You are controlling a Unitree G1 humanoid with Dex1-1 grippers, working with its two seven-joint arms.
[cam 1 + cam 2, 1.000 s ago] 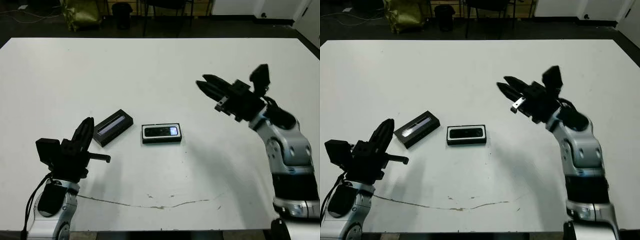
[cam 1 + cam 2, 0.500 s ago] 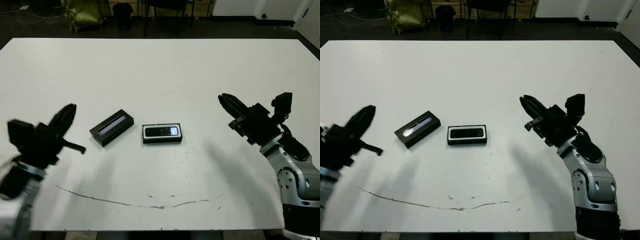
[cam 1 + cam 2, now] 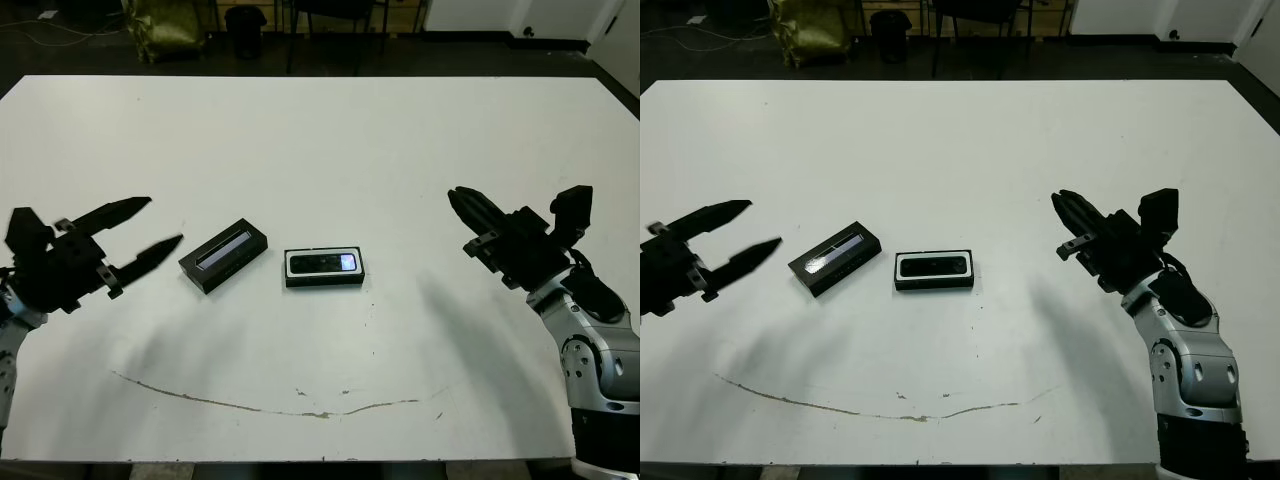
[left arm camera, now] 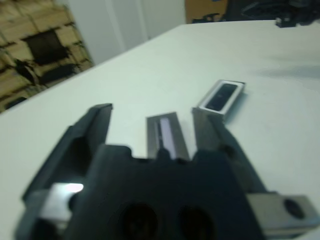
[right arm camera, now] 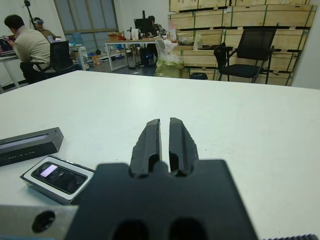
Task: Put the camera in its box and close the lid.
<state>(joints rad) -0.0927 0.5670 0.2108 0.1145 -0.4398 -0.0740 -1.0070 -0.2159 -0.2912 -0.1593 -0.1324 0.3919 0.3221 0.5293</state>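
Looks like a lab or workshop-type space: behind the white table (image 5: 280,130) there's stacked plywood crates (image 5: 225,15), a black office chair (image 5: 247,52), and at least 2 people seated at cluttered desks (image 5: 127,42), probably with computers.

Left end effector (image 3: 143,228) spread, right end effector (image 3: 462,201) pinched.

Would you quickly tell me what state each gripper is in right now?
Left gripper: open, holding nothing, beside the lid.
Right gripper: shut, holding nothing, well off the box.
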